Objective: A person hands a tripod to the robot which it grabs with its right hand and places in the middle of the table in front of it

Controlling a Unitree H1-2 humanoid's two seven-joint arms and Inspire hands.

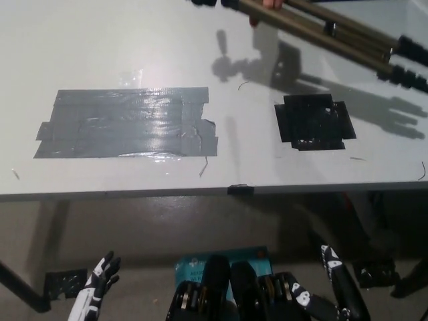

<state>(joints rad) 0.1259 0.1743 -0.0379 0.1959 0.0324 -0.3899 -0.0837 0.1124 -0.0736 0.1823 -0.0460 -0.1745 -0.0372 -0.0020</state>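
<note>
A tripod (334, 33) with tan legs and black feet hangs tilted over the table's far right, its legs folded together and pointing right. A person's fingers (271, 5) hold it at the top edge. Its shadow falls on the table below. My black right hand (334, 267) rests low at the bottom right, beneath the table's front edge, fingers apart and holding nothing. The white left hand (100, 277) sits at the bottom left, also below the table edge, fingers spread and empty.
The white table (134, 47) carries a large grey tape patch (127, 124) on its left half and a smaller black tape patch (314, 122) on the right. The front edge (200, 192) runs across the picture. Floor and a table leg show below.
</note>
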